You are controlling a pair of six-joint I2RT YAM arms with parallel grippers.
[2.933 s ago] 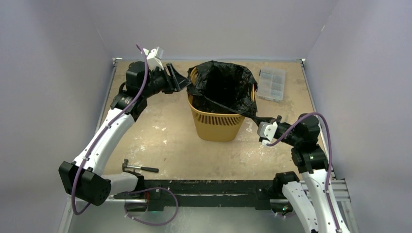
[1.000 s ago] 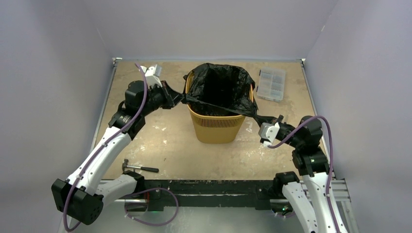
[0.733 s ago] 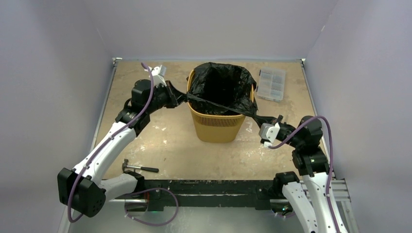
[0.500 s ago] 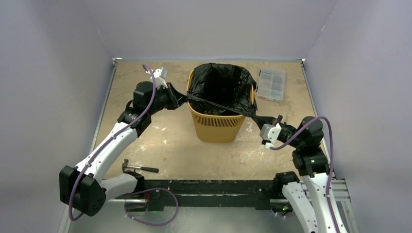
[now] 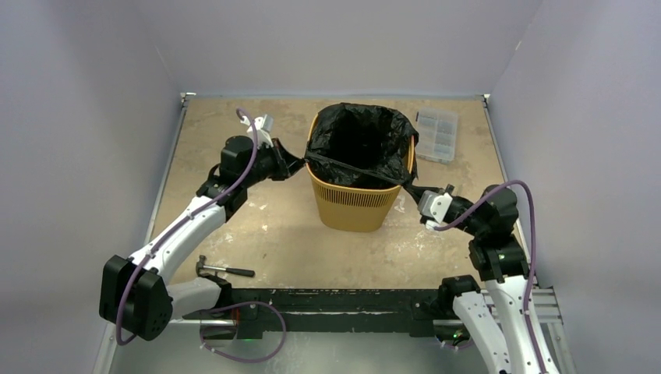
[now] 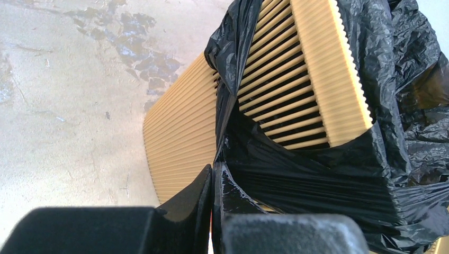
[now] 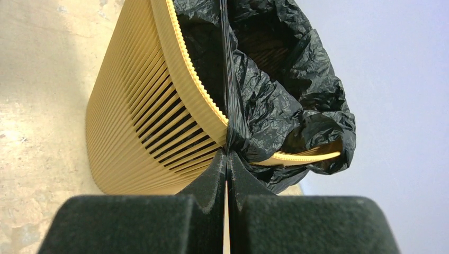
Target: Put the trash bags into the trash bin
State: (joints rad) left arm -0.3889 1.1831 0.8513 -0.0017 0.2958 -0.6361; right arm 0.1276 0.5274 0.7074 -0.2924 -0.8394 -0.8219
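The orange-yellow mesh trash bin (image 5: 349, 204) stands upright mid-table. The glossy black trash bag (image 5: 358, 140) hangs inside it, its mouth spread over the rim. My left gripper (image 5: 291, 164) is shut on the bag's left edge just left of the bin; in the left wrist view it (image 6: 213, 172) pinches the film (image 6: 296, 174) against the bin wall (image 6: 180, 143). My right gripper (image 5: 416, 192) is shut on the bag's right edge beside the bin's right front corner; in the right wrist view it (image 7: 227, 159) pinches a taut strand of the bag (image 7: 275, 90) by the bin (image 7: 137, 121).
A small clear plastic box (image 5: 436, 135) lies at the back right of the table. A hammer (image 5: 223, 269) lies near the front left edge. Walls enclose the table on the left, back and right.
My left gripper has moved down with the bag edge, and the bin has shifted slightly right. The bag mouth now sits lower over the rim. The right gripper barely moved.
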